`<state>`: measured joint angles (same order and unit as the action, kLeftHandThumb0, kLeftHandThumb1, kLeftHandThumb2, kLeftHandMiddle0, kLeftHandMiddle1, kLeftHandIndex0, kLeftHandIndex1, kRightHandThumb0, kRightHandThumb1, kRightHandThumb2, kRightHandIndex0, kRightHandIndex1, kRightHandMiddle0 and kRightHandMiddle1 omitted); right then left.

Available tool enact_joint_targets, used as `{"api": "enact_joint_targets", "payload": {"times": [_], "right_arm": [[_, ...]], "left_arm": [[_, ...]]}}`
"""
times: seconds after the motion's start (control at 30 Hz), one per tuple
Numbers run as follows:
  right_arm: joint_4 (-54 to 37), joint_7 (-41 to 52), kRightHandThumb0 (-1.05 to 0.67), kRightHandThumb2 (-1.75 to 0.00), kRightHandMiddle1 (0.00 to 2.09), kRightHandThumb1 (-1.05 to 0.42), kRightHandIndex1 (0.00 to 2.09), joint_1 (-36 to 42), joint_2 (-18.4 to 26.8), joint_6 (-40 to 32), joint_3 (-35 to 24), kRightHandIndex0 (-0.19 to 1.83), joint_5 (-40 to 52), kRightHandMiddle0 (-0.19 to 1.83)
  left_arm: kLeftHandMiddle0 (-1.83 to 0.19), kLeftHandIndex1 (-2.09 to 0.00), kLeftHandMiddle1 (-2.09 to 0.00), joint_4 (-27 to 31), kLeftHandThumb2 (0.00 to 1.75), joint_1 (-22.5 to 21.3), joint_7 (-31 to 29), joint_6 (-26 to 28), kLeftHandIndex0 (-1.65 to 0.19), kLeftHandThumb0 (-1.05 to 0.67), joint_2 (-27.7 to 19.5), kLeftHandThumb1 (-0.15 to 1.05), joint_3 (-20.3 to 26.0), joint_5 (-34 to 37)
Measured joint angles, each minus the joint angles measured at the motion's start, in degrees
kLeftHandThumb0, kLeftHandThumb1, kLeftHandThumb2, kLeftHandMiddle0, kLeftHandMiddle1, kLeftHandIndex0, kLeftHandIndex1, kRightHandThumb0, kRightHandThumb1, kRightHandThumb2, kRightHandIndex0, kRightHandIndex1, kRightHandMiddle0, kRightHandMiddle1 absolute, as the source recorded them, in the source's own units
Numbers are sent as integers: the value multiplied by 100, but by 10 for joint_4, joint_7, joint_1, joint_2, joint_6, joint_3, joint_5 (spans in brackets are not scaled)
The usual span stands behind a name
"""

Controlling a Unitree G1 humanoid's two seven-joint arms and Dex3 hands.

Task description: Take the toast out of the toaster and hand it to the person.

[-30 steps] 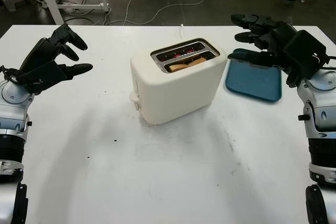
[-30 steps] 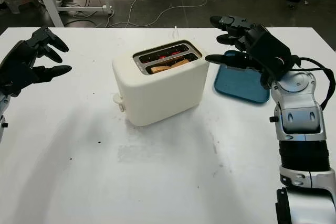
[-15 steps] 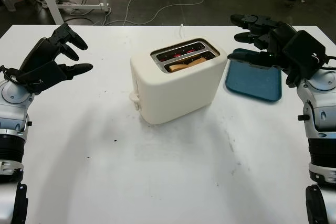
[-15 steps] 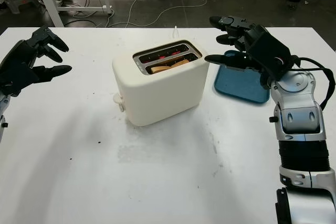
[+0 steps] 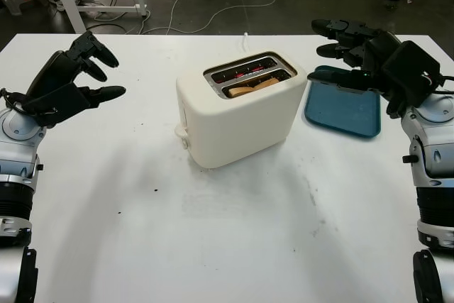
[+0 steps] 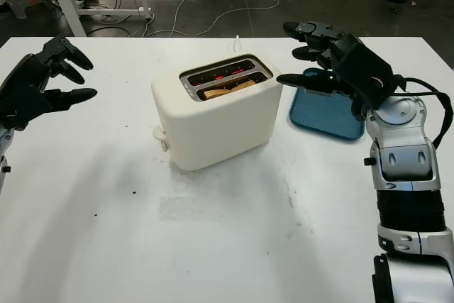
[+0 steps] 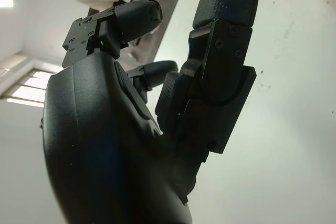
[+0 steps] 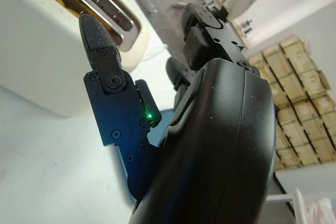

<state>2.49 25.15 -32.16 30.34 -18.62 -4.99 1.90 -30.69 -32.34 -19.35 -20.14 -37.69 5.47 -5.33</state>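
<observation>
reach stage: right hand (image 5: pixel 355 58) hovers empty, released, beside the toaster (image 5: pixel 237 108); left hand (image 5: pixel 71 79) empty too, well apart. next: pinch the toast (image 5: pixel 254 87).

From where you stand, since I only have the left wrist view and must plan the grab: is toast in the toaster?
Observer: Yes, a toast slice sits in the near slot of the toaster; the far slot glows red.
Operator: Where is the right hand?
Observer: The right hand is open, above the blue tray beside the toaster.
Operator: And my left hand?
Observer: The left hand is mostly closed, raised over the table, apart from the toaster.
</observation>
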Motion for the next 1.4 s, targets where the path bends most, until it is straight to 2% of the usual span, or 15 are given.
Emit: {"api": "enact_joint_targets", "payload": {"times": [0.8,1.4], "right_arm": [[0,0,-46,0,1,-76,82,0,0,0,0,1,0,42],[-2,-3,-38,0,1,-74,83,0,0,0,0,1,0,43]], "left_arm": [[-7,-174,-175,-3,25,-2,0,-5,0,-105,2,92,0,1],[-5,-172,-175,-3,25,-2,0,-5,0,-105,3,92,0,1]]}}
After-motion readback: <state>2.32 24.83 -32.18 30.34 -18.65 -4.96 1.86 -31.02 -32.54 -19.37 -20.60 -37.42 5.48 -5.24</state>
